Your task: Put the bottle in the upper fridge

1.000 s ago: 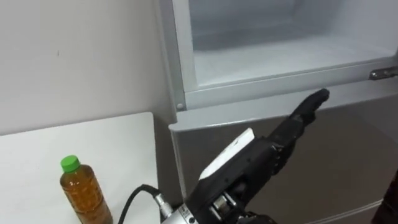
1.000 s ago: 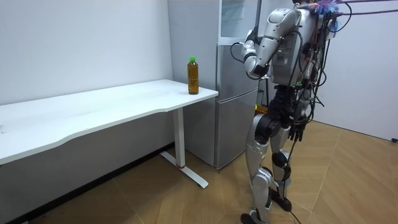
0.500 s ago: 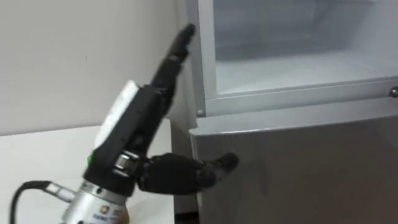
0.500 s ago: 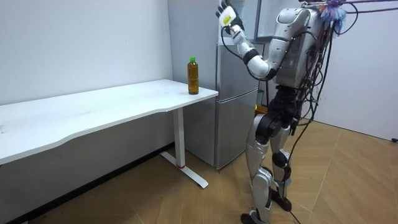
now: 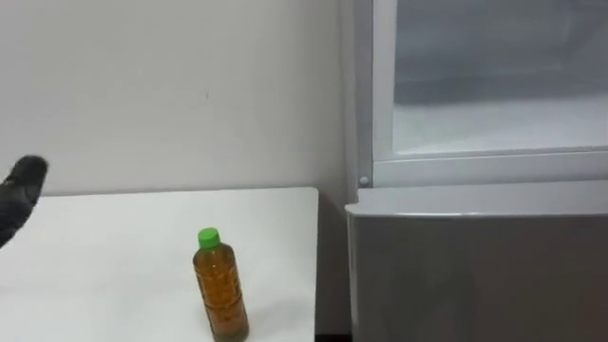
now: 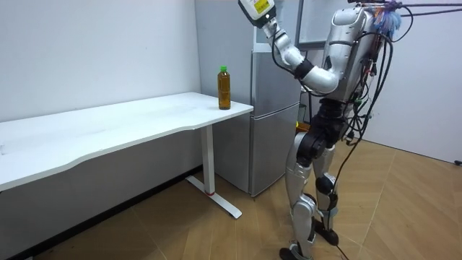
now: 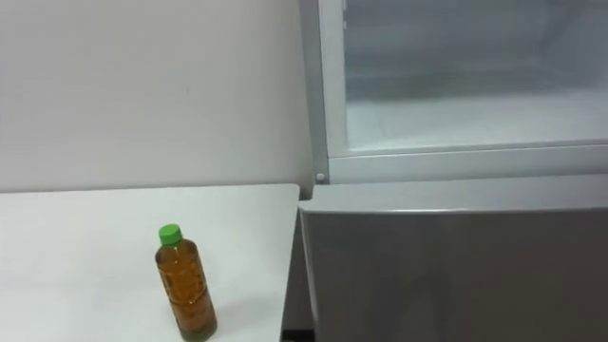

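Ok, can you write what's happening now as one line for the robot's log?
bottle: upright on white table, untouched | left hand: raised high, away from bottle | upper fridge: open, bottle not in yet

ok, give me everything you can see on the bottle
The bottle looks like clear plastic, with a bright green screw cap on and amber-brown liquid up to about its shoulder. It stands upright on the white table, towards the end next to the fridge but apart from it. Only the tabletop touches it.
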Robot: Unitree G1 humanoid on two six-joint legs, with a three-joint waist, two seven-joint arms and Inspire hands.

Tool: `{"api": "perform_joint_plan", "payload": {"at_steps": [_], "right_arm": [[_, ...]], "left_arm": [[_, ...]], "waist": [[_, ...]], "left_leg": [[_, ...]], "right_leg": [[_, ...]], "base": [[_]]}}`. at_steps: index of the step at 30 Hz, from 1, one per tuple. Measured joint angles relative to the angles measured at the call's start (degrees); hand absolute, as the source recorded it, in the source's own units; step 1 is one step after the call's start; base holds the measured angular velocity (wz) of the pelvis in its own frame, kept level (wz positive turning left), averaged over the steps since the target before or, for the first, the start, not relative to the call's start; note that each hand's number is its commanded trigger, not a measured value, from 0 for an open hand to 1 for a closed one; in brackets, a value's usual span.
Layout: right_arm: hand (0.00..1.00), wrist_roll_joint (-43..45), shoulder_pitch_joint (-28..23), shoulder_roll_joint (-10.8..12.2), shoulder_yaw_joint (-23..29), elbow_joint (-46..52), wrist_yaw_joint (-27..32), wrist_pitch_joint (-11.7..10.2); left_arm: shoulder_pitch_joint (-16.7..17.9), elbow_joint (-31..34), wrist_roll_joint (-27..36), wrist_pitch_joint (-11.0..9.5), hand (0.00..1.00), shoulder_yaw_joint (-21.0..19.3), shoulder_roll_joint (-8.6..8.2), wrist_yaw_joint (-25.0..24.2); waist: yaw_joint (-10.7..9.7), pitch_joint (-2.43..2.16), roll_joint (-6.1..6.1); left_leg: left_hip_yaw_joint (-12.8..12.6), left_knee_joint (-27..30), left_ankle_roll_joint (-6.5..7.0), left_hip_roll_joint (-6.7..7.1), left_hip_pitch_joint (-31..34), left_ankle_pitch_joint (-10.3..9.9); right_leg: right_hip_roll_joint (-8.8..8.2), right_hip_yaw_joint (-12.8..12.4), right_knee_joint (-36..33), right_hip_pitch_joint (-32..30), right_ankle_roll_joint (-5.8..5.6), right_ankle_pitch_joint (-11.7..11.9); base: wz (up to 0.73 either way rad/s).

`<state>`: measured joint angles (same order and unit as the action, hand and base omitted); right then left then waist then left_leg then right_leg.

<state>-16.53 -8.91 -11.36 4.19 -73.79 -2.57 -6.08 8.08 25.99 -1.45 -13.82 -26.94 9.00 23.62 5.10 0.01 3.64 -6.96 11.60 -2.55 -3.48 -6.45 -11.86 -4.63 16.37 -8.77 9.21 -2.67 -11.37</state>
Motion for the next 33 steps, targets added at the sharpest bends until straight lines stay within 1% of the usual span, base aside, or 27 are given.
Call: {"api": "perform_joint_plan", "payload": {"at_steps": [1,3,4,5,6,7,8,9,10,12,13,15,16,18,20,21,24,26,29,32,33], "right_arm": [[0.00,-0.01,-0.25,0.17,0.00,0.60,-0.03,-0.01],[0.00,-0.02,-0.50,0.53,-0.07,2.53,-0.21,0.59],[0.00,0.15,-0.66,0.69,-0.05,3.17,-0.24,0.68],[0.00,0.11,-1.38,1.12,-0.05,5.09,-0.25,0.79],[0.00,0.13,-2.11,1.60,0.04,6.53,-0.61,0.73],[0.00,0.12,-2.50,1.86,0.14,6.89,-0.84,0.67],[0.00,0.14,-2.73,2.29,0.57,7.22,-1.14,0.57],[0.00,0.17,-2.99,2.47,0.59,7.52,-1.31,0.69],[0.00,0.19,-3.13,2.53,0.58,7.79,-1.32,0.69],[0.00,0.09,-3.36,2.59,0.58,9.05,-1.40,0.65],[0.00,0.10,-3.40,2.56,0.59,9.56,-1.41,0.64],[0.00,-0.14,-3.60,2.58,0.61,11.17,-1.70,0.49],[0.00,-0.14,-3.60,2.57,0.59,11.57,-1.96,0.49],[0.00,-0.12,-3.55,2.53,0.68,12.81,-2.60,0.29],[0.00,-0.08,-3.58,2.52,0.66,13.23,-3.07,0.14],[0.00,-0.17,-3.57,2.48,0.69,13.24,-3.42,-0.16],[0.00,-0.15,-3.72,2.75,0.69,14.33,-5.08,-0.93],[0.00,-0.11,-4.07,2.75,0.69,15.91,-5.85,-1.18],[0.00,0.36,-4.72,2.76,0.49,18.69,-7.00,-2.68],[0.00,1.16,-6.60,2.82,-0.01,25.14,-8.38,-3.03],[0.00,1.09,-7.37,2.67,-0.81,28.80,-9.07,-3.26]], "left_arm": [[1.01,-1.32,0.59,-0.24,0.00,0.03,-0.01,0.58],[5.75,-7.54,4.08,-0.22,0.00,0.05,-0.01,1.26],[6.90,-9.27,4.95,-0.04,0.00,0.13,-0.01,1.28],[8.89,-13.15,6.61,0.04,0.00,0.46,-0.05,1.28],[10.53,-17.10,7.14,0.06,0.00,0.81,-0.20,1.28],[11.46,-19.10,7.10,0.03,0.00,0.92,-0.37,1.26],[12.74,-23.82,7.69,-0.04,0.00,1.79,-0.66,1.40],[13.30,-28.78,8.95,0.02,0.00,3.22,-0.89,1.92],[13.56,-31.20,9.38,0.02,0.00,4.04,-0.94,2.13],[14.89,-40.60,11.72,-0.05,0.00,7.88,-1.12,2.10],[14.97,-43.29,12.38,-0.05,0.00,9.18,-1.12,2.01],[15.03,-52.49,13.10,-0.19,0.00,13.94,-1.39,1.45],[14.96,-55.16,13.10,-0.25,0.00,14.91,-1.39,0.97],[14.74,-65.03,13.02,-0.32,0.00,17.65,-1.39,-0.43],[15.34,-69.20,13.06,-0.44,0.00,18.95,-1.33,-1.14],[15.11,-72.51,12.97,-0.50,0.00,19.46,-1.21,-1.91],[15.41,-78.77,13.00,-0.46,0.00,20.28,-1.37,-4.12],[15.46,-80.24,12.94,-0.39,0.00,20.43,-1.55,-5.63],[15.17,-82.25,12.90,-0.46,0.00,20.50,-1.56,-8.05],[14.08,-83.09,9.23,-0.29,0.00,21.13,-1.52,-10.95],[13.83,-83.09,7.71,-0.18,0.00,22.16,-1.49,-12.10]], "waist": [[0.02,-0.03,-0.02],[0.07,-0.04,-0.13],[-0.08,-0.03,-0.23],[-0.07,-0.10,-0.68],[0.06,-0.08,-1.26],[0.08,-0.14,-1.56],[-0.24,-0.18,-1.73],[-0.11,-0.27,-2.01],[-0.01,-0.27,-2.01],[-0.11,-0.30,-2.64],[-0.10,-0.26,-2.74],[-0.03,-0.19,-3.12],[0.04,-0.20,-3.13],[-0.46,-0.21,-3.09],[-0.63,-0.17,-3.16],[-0.69,-0.16,-3.14],[-1.43,0.10,-3.19],[-1.60,0.20,-2.94],[-1.87,0.18,-2.51],[-2.31,0.04,-2.61],[-2.78,0.03,-2.65]], "left_leg": [[0.17,-0.01,0.00,0.12,0.00,0.00],[0.60,-0.01,0.01,0.38,-0.05,-0.01],[0.69,-0.01,0.01,0.40,0.04,-0.01],[0.73,0.01,0.01,0.41,0.26,-0.01],[0.90,0.02,0.01,0.42,0.19,-0.01],[0.91,0.03,0.01,0.41,0.16,-0.01],[0.90,0.09,0.01,0.39,0.14,-0.01],[0.89,0.07,0.01,0.39,0.15,-0.01],[0.89,0.07,0.01,0.39,0.16,-0.01],[0.97,0.09,-0.03,0.40,0.13,-0.05],[1.00,0.14,-0.04,0.40,0.17,-0.07],[1.01,0.06,-0.12,0.39,0.17,-0.15],[1.00,0.00,-0.12,0.37,0.12,-0.16],[0.95,-0.07,-0.19,0.30,-0.04,-0.27],[0.91,-0.08,-0.21,0.25,0.11,-0.30],[0.93,-0.08,-0.21,0.26,0.21,-0.30],[0.91,-0.27,-0.22,0.28,0.09,-0.31],[0.85,-0.26,-0.22,0.27,0.26,-0.31],[0.71,-0.29,-0.22,0.27,0.37,-0.31],[0.70,-0.32,-0.22,0.29,1.00,-0.31],[0.69,-0.29,-0.21,0.29,1.32,-0.29]], "right_leg": [[-0.13,0.16,-0.10,0.03,-0.05,-0.13],[-0.46,0.22,-0.41,-0.04,-0.21,-0.44],[-0.46,0.25,-0.38,-0.08,-0.21,-0.44],[-0.48,0.67,-0.65,-0.09,-0.22,-0.45],[-0.51,0.81,-1.00,-0.09,-0.20,-0.67],[-0.50,0.85,-0.97,-0.03,-0.18,-0.69],[-0.48,0.95,-0.95,0.07,-0.16,-0.72],[-0.48,1.12,-0.92,0.20,-0.16,-0.72],[-0.48,1.12,-0.93,0.20,-0.15,-0.72],[-0.50,1.15,-1.01,0.30,-0.18,-0.74],[-0.50,1.18,-1.00,0.32,-0.18,-0.74],[-0.47,1.16,-0.95,0.30,-0.22,-0.76],[-0.44,1.12,-1.00,0.28,-0.22,-0.76],[-0.40,1.03,-1.07,0.27,-0.21,-0.76],[-0.39,1.08,-1.18,0.10,-0.19,-0.75],[-0.40,1.15,-1.17,0.06,-0.19,-0.75],[-0.40,1.10,-1.09,0.11,-0.21,-0.75],[-0.39,1.06,-1.13,-0.17,-0.20,-0.75],[-0.41,1.03,-1.08,-0.28,-0.21,-0.76],[-0.43,0.95,-1.10,-0.77,-0.23,-0.78],[-0.43,0.90,-1.17,-1.29,-0.21,-0.76]], "base": [[0.12],[0.03],[0.06],[0.09],[0.08],[0.04],[0.05],[0.06],[0.04],[0.00],[0.00],[0.00],[0.00],[0.00],[0.00],[0.00],[0.00],[0.00],[0.00],[0.00],[0.00]]}}
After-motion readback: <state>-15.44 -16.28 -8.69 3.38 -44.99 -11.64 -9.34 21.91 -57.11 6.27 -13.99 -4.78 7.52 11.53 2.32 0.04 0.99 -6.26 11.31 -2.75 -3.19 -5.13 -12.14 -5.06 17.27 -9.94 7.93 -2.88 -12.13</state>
